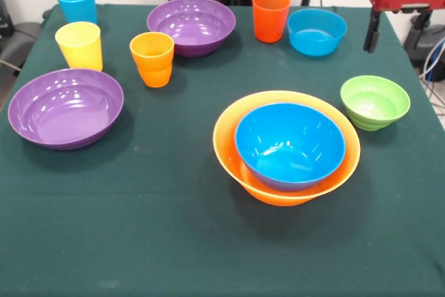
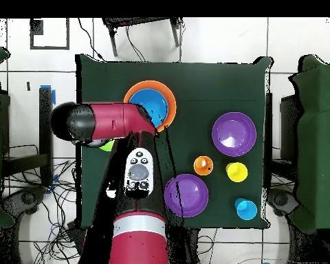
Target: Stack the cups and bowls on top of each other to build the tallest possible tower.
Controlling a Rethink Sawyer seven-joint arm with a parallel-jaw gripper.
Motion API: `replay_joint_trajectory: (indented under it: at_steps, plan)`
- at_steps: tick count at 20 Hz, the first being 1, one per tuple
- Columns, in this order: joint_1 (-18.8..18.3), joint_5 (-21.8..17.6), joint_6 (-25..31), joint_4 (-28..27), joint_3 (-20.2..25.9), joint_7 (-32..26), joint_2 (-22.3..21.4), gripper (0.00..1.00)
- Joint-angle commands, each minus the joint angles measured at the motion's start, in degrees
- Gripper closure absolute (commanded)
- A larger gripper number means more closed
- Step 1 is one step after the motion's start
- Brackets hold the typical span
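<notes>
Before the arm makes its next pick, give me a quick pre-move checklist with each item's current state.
1. Tower base started: deep blue bowl nested in large orange bowl: ok.
2. Remaining pieces upright and apart: green bowl, two purple bowls, light blue bowl: ok.
3. Four cups standing, unstacked: ok.
4. Gripper clear of the dishes, at table edge: ok.
5. Gripper open: ok.

Red arm (image 2: 119, 124) beside the orange bowl (image 2: 148, 89), blue bowl (image 2: 154, 104) inside.
</notes>
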Motion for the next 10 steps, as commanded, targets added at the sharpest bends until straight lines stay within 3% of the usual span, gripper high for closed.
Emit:
replay_joint_trajectory:
  at_steps: [1, 7, 10]
  plan:
    - [1.52, -2.09, -6.65, 10.58, 1.09, 8.99, -0.38, 0.0]
    - [3.14, -2.35, -7.04, 12.85, -0.82, 9.87, -1.16, 0.0]
    - [3.36, -2.33, -10.44, 14.98, -0.82, 9.88, -1.27, 0.0]
